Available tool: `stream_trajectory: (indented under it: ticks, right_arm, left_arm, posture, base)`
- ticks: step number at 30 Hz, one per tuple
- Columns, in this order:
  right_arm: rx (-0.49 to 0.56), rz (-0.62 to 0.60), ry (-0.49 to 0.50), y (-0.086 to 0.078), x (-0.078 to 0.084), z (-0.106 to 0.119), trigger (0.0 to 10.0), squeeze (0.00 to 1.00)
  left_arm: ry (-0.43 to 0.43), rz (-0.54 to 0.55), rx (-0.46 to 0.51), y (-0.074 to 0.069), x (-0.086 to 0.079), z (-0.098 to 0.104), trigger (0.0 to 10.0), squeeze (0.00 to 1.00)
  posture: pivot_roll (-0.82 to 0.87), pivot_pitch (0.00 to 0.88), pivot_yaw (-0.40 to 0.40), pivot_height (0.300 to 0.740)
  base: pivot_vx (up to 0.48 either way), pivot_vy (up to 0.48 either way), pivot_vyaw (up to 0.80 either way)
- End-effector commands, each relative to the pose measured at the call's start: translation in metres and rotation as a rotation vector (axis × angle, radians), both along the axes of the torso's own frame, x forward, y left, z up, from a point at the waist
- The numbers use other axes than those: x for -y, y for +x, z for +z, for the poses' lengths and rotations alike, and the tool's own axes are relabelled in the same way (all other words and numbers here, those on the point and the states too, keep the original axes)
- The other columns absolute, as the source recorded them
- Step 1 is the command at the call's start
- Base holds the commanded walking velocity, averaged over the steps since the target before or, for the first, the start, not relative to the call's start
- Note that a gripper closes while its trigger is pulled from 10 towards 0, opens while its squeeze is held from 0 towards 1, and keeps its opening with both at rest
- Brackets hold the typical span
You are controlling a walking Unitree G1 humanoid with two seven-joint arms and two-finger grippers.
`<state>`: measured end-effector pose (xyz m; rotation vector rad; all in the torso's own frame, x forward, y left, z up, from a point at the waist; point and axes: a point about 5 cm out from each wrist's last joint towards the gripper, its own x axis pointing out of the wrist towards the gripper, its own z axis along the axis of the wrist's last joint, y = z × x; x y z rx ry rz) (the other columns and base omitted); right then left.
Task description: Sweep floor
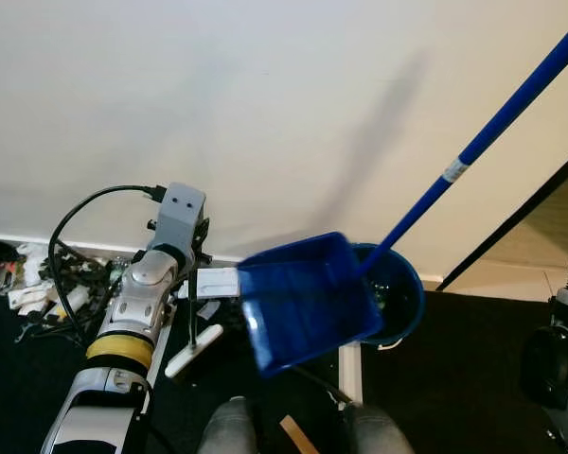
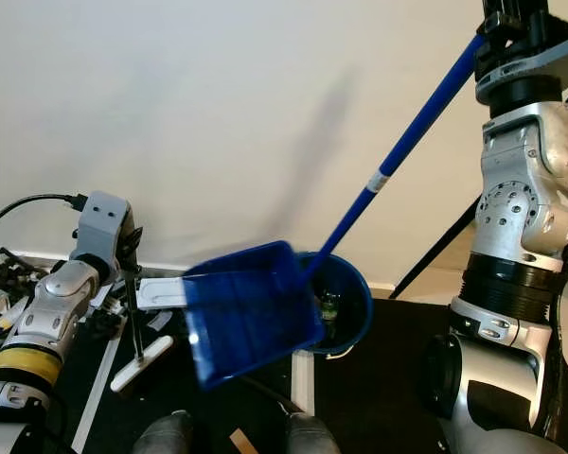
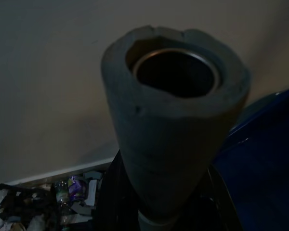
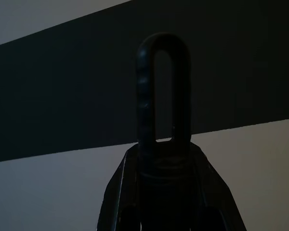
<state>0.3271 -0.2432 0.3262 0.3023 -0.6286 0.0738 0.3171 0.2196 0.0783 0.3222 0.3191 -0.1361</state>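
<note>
The left claw [image 2: 131,248] is clamped on the grey foam grip [image 3: 176,120] of a broom [image 1: 308,303], and the right claw holds a dustpan tipped by a blue bin [image 1: 396,293] by the wall [image 1: 265,113]. The pan is blurred, so it is probably moving. The right claw [image 2: 511,24] is raised high at the top of the right eye view, wrapped round the upper end of the dustpan's handle. Its blue pole slants down to the pan, and the hanging loop [image 4: 163,91] at its end stands up between the fingers in the right wrist view.

A heap of litter [image 1: 47,279] lies against the skirting on the far left, well apart from the bin, on the dark floor [image 1: 454,378]. The small white brush-like head of the broom is just below the left claw.

Judging by the tipped pan, this looks like the emptying step, with the litter heap not yet swept.

The pan is likely light, stiff plastic. The broom's foam grip gives good friction, and holding the pan near the end of its handle keeps the scoop easy to tilt, though a load would pull on the wrist. The pan's pole is rigid, smooth and long, so a grip at the very top gives reach but little control. A hold lower down would steer the pan better.
</note>
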Motion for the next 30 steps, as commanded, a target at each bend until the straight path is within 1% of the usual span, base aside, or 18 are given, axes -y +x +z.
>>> stream_trajectory:
  ticks: [1, 4, 6, 7, 8, 9, 13, 14, 16, 17, 18, 19, 21, 22, 25, 26, 29, 30]
  right_arm:
    - [-0.012, 0.017, 0.011, 0.002, -0.005, -0.007, 10.0, 0.00]
    - [-0.105, 0.063, 0.005, 0.010, -0.019, -0.037, 10.0, 0.00]
    - [-0.105, 0.063, 0.005, 0.010, -0.019, -0.037, 10.0, 0.00]
    - [-0.132, 0.070, -0.004, 0.011, -0.026, -0.047, 10.0, 0.00]
    - [-0.166, 0.112, 0.012, 0.013, -0.041, -0.063, 10.0, 0.00]
    - [-0.166, 0.112, 0.012, 0.013, -0.041, -0.063, 10.0, 0.00]
    - [-0.190, 0.158, 0.045, 0.015, -0.051, -0.074, 10.0, 0.00]
    - [-0.212, 0.156, 0.031, 0.016, -0.054, -0.081, 10.0, 0.00]
    - [-0.228, 0.153, 0.019, 0.016, -0.057, -0.087, 10.0, 0.00]
    - [-0.241, 0.149, -0.008, 0.016, -0.058, -0.092, 10.0, 0.00]
    - [-0.241, 0.149, -0.008, 0.016, -0.058, -0.092, 10.0, 0.00]
    - [-0.253, 0.138, -0.051, 0.014, -0.060, -0.097, 10.0, 0.00]
    - [-0.253, 0.138, -0.051, 0.014, -0.060, -0.097, 10.0, 0.00]
    - [-0.273, 0.101, -0.148, 0.011, -0.060, -0.110, 10.0, 0.00]
    - [-0.273, 0.101, -0.148, 0.011, -0.060, -0.110, 10.0, 0.00]
    - [-0.295, 0.039, -0.249, 0.008, -0.059, -0.122, 10.0, 0.00]
    - [-0.321, -0.037, -0.420, 0.002, -0.058, -0.138, 10.0, 0.00]
    - [-0.325, -0.042, -0.449, 0.002, -0.058, -0.141, 10.0, 0.00]
  left_arm:
    - [0.049, 0.049, 0.009, 0.002, -0.012, 0.005, 10.0, 0.00]
    - [0.059, 0.064, 0.017, 0.004, -0.014, 0.007, 10.0, 0.00]
    - [0.059, 0.064, 0.017, 0.004, -0.014, 0.007, 10.0, 0.00]
    - [0.069, 0.060, 0.019, 0.004, -0.013, 0.008, 10.0, 0.00]
    - [0.084, 0.043, 0.035, 0.005, -0.011, 0.012, 10.0, 0.00]
    - [0.084, 0.043, 0.035, 0.005, -0.011, 0.012, 10.0, 0.00]
    - [0.089, 0.035, 0.054, 0.007, -0.007, 0.016, 10.0, 0.00]
    - [0.091, 0.035, 0.060, 0.008, -0.006, 0.017, 10.0, 0.00]
    - [0.092, 0.035, 0.063, 0.008, -0.005, 0.017, 10.0, 0.00]
    - [0.095, 0.036, 0.064, 0.008, -0.005, 0.017, 10.0, 0.00]
    - [0.095, 0.036, 0.064, 0.008, -0.005, 0.017, 10.0, 0.00]
    - [0.100, 0.036, 0.064, 0.008, -0.006, 0.016, 10.0, 0.00]
    - [0.100, 0.036, 0.064, 0.008, -0.006, 0.016, 10.0, 0.00]
    - [0.121, 0.030, 0.065, 0.009, -0.008, 0.017, 10.0, 0.00]
    - [0.121, 0.030, 0.065, 0.009, -0.008, 0.017, 10.0, 0.00]
    - [0.154, 0.021, 0.073, 0.010, -0.010, 0.021, 10.0, 0.00]
    - [0.195, 0.013, 0.092, 0.011, -0.013, 0.027, 10.0, 0.00]
    - [0.201, 0.013, 0.096, 0.012, -0.013, 0.028, 10.0, 0.00]
  posture:
    - [0.06, 0.000, -0.034, 0.740]
    - [0.07, 0.000, -0.040, 0.740]
    - [0.07, 0.000, -0.040, 0.740]
    - [0.08, 0.000, -0.042, 0.740]
    - [0.09, 0.000, -0.048, 0.740]
    - [0.09, 0.000, -0.048, 0.740]
    - [0.10, 0.000, -0.055, 0.740]
    - [0.10, 0.000, -0.057, 0.740]
    - [0.10, 0.000, -0.058, 0.740]
    - [0.10, 0.000, -0.058, 0.740]
    - [0.10, 0.000, -0.058, 0.740]
    - [0.11, 0.000, -0.056, 0.740]
    - [0.11, 0.000, -0.056, 0.740]
    - [0.11, 0.000, -0.048, 0.740]
    - [0.11, 0.000, -0.048, 0.740]
    - [0.11, 0.000, -0.043, 0.740]
    - [0.11, 0.000, -0.041, 0.740]
    - [0.11, 0.000, -0.041, 0.740]
  base:
    - [0.000, 0.000, 0.00]
    - [0.000, 0.283, 0.00]
    - [0.000, 0.480, 0.00]
    - [0.000, 0.480, 0.00]
    - [0.000, 0.480, 0.00]
    - [0.000, 0.480, 0.00]
    - [0.000, 0.480, 0.00]
    - [0.000, 0.480, 0.00]
    - [0.000, 0.480, 0.00]
    - [0.000, 0.480, 0.00]
    - [0.000, 0.480, 0.00]
    - [0.000, 0.480, 0.00]
    - [0.000, 0.480, 0.00]
    - [0.000, 0.480, 0.00]
    - [0.000, 0.480, 0.00]
    - [0.000, 0.480, 0.00]
    - [0.000, 0.480, 0.00]
    - [0.000, 0.480, 0.00]
